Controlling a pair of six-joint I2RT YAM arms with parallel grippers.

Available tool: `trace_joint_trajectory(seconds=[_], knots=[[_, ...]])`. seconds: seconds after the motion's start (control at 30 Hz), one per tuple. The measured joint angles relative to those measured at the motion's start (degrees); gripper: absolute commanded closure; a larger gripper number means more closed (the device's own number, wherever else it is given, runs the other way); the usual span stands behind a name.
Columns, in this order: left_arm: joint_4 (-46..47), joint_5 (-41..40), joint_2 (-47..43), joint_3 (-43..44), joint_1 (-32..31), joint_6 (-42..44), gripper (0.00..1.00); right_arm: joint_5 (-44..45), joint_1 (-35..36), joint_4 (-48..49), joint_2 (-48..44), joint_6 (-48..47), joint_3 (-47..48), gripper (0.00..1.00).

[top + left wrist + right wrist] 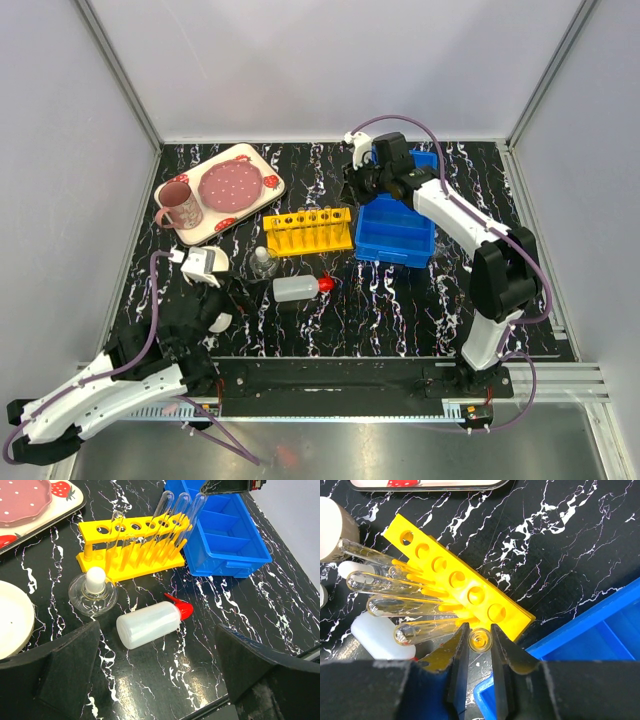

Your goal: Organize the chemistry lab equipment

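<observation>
Spanning the work area: black, white-veined table (400, 310), carrying everything listed.

Blue divided bin (395, 235): right of centre, its left wall just beside the rack.

Strawberry-patterned tray (252, 152): far left corner, holding a pink dotted plate (232, 183) and a pink mug (180, 205).

Right hand (480, 642): poised above the rack's bin-side end, its two fingers closed on a single test tube (480, 641), seen end-on just beside the last hole. Whether the tube touches the rack cannot be told.

Left hand (157, 630): raised at the near left, fingers spread wide, gripping nothing; squeeze bottle and flask lie ahead of it.

Yellow tube rack (308, 230): mid-table, six holes in its top bar.

Squeeze bottle (296, 288): translucent white, lying on its side near the rack's front, its red cap (326, 284) pointing toward the bin.

Glass flask (93, 592): upright, white-stoppered, between rack and bottle, just beside the bottle's base.

White round dish (10, 617): at the left hand's left side, partly cut off.

Racked test tubes (172, 525): five, clear, leaning in the rack.
</observation>
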Motion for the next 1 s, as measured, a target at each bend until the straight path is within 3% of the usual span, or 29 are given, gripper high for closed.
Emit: trace_joint_trajectory(seconds=[0.3, 0.7, 1.0], knots=[[-0.2, 0.0, -0.8, 0.0, 0.0, -0.3, 0.01, -0.1, 0.1, 0.7, 0.0, -0.3, -2.4, 0.62], [-0.4, 0.0, -2.2, -0.1, 0.0, -0.3, 0.01, -1.6, 0.2, 0.7, 0.0, -0.7, -3.1, 0.62], [-1.0, 0.0, -2.9, -0.1, 0.0, -0.3, 0.01, -1.6, 0.2, -0.8, 0.0, 0.4, -1.6, 0.48]])
